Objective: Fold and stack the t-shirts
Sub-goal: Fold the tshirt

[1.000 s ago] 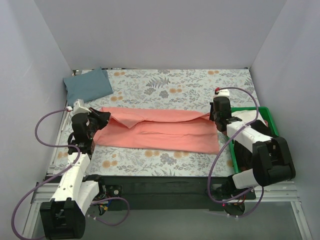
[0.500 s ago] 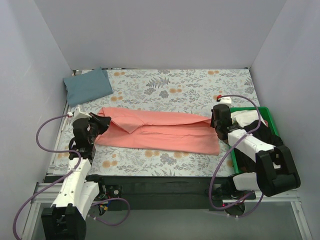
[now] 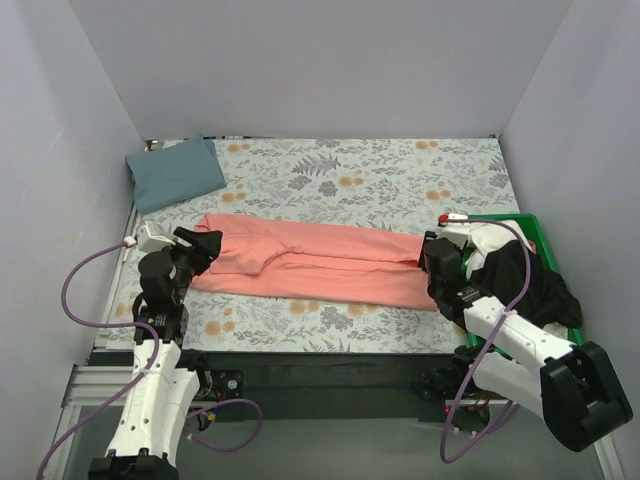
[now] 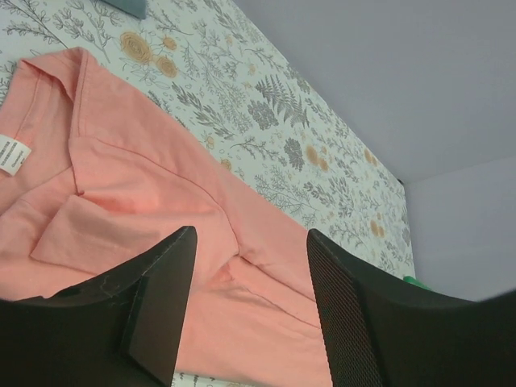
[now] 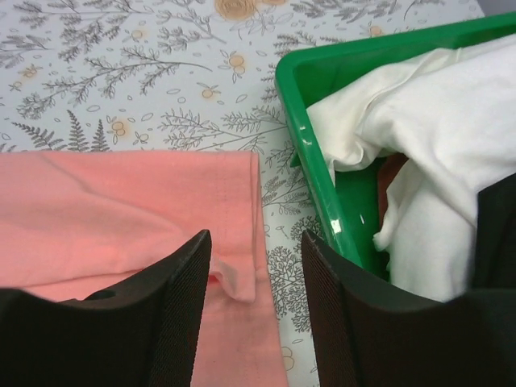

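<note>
A coral-pink t-shirt (image 3: 320, 262) lies across the floral cloth as a long folded band, seen too in the left wrist view (image 4: 145, 201) and the right wrist view (image 5: 113, 218). A slate blue-grey t-shirt (image 3: 175, 172) lies folded at the back left corner. My left gripper (image 3: 192, 248) is at the pink shirt's left end, open (image 4: 246, 266), with only cloth below the gap. At the shirt's right end my right gripper (image 3: 436, 262) is open (image 5: 256, 270) above its folded edge, holding nothing.
A green plastic bin (image 3: 528, 228) with white and black clothes stands at the right edge, close to the right arm; its rim (image 5: 310, 161) is just right of my right fingers. The grey floral cloth (image 3: 380, 180) covers the table. Walls enclose three sides.
Both grippers were shut on the pink shirt's ends and have opened, letting it go. Both arms have drawn back toward the near edge, and the shirt lies flatter.
</note>
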